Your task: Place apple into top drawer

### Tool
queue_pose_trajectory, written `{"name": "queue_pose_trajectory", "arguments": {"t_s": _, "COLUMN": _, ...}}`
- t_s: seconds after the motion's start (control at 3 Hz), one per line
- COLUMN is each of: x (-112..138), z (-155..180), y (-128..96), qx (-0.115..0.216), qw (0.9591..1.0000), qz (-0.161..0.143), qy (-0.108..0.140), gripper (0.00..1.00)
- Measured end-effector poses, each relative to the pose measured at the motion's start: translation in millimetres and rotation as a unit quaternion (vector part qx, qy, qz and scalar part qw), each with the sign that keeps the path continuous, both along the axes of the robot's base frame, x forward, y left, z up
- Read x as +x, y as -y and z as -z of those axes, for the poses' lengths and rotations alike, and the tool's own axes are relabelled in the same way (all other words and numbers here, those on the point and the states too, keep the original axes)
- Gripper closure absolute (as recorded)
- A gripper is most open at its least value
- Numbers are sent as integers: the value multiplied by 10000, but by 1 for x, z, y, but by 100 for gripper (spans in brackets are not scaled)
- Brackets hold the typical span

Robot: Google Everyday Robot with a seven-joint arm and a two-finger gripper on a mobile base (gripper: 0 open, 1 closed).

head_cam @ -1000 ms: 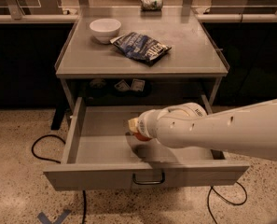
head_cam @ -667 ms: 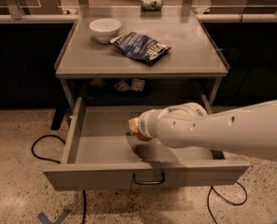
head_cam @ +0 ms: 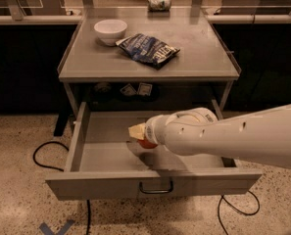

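The top drawer point(head_cam: 86, 153) of the grey table is pulled wide open, with its curved handle point(head_cam: 156, 189) at the front centre. My white arm reaches in from the right over the drawer. My gripper point(head_cam: 139, 132) is at the arm's left end, low inside the drawer near its middle. It is opening at the red-orange apple point(head_cam: 146, 143), of which only a small part shows under the wrist. The apple is low in the drawer, over a dark shadow.
On the tabletop point(head_cam: 194, 58) stand a white bowl point(head_cam: 110, 31) at the back left and a dark blue chip bag point(head_cam: 149, 49) in the middle. A can point(head_cam: 159, 3) lies beyond it. Black cables point(head_cam: 47, 153) lie on the speckled floor at both sides.
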State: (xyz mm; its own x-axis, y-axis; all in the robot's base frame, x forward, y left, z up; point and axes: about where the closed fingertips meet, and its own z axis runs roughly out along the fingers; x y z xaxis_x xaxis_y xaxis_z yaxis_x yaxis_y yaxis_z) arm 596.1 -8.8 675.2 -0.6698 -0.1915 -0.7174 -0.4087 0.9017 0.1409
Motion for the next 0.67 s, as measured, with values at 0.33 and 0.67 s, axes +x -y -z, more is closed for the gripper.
{"name": "queue_pose_trajectory", "arguments": {"t_s": 0.33, "x": 0, "z": 0, "y": 0, "qx": 0, "qw": 10000, "qz": 0, "qy": 0, "gripper": 0}}
{"name": "queue_pose_trajectory", "arguments": {"t_s": 0.67, "x": 0, "z": 0, "y": 0, "qx": 0, "qw": 10000, "qz": 0, "qy": 0, "gripper": 0}}
